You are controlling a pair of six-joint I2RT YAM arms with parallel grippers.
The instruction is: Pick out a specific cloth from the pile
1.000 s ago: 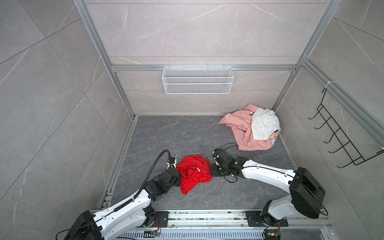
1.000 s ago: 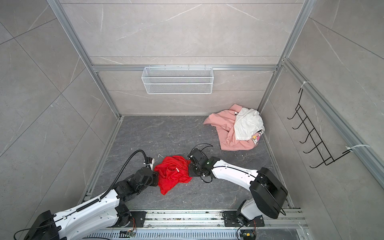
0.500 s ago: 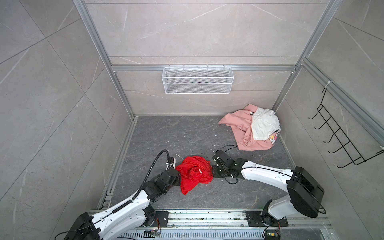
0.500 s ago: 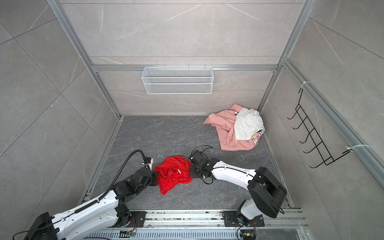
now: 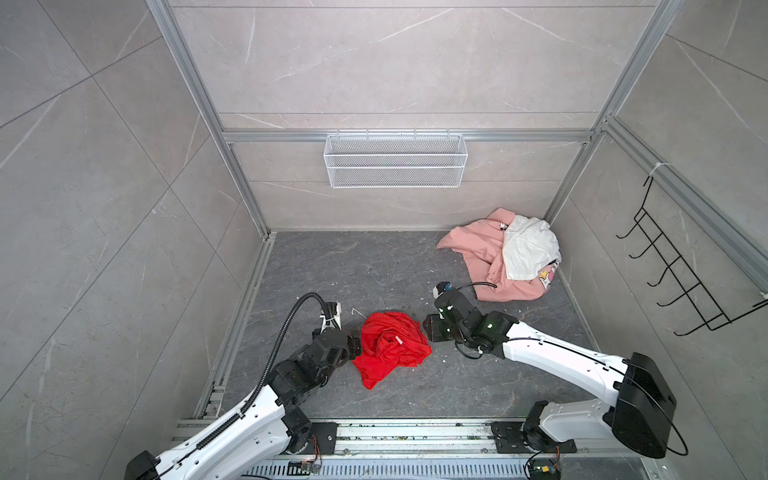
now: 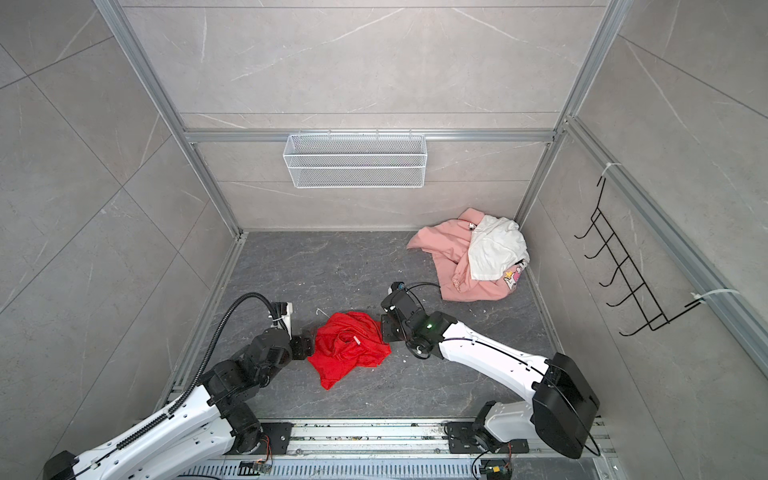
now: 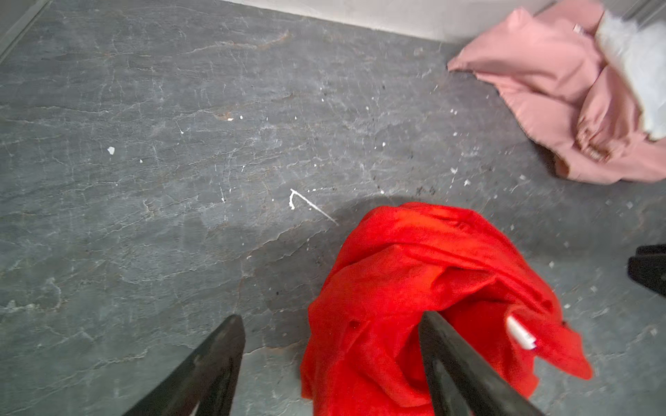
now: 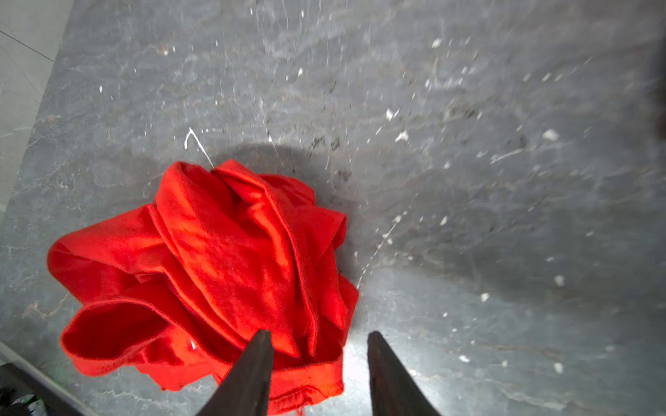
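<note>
So going left to right in both top views: the left claw (image 5: 354, 347) sits lower middle of the frame, right up against the left edge of the red cloth (image 5: 390, 349). Its wrist view shows the left claw (image 7: 329, 318) spread wide with nothing pinched. One finger hangs over bare floor (image 7: 180, 144), the other over the red cloth (image 7: 414, 281) near its little white tag (image 7: 520, 333).

The cloth is a crumpled lump on the floor, lower middle of frame. Its long axis runs diagonally, bunched toward the upper right with a tail trailing to the lower left.

The right claw (image 5: 430, 330) is just beside the cloth's upper right edge. In its wrist view the right claw (image 8: 320, 334) is only part way open and gripping nothing. One finger is over the hem of the red cloth (image 8: 216, 259), the other over floor.

The pile (image 5: 490, 266), a pink thing with a white thing (image 5: 528, 253) on top, is in the upper right by the corner, well apart from the cloth.

So the cloth lies between the claws, and both look about equally near. I'd say it's already out of the pile, and any regrab is a short reach inward from either side.
</note>
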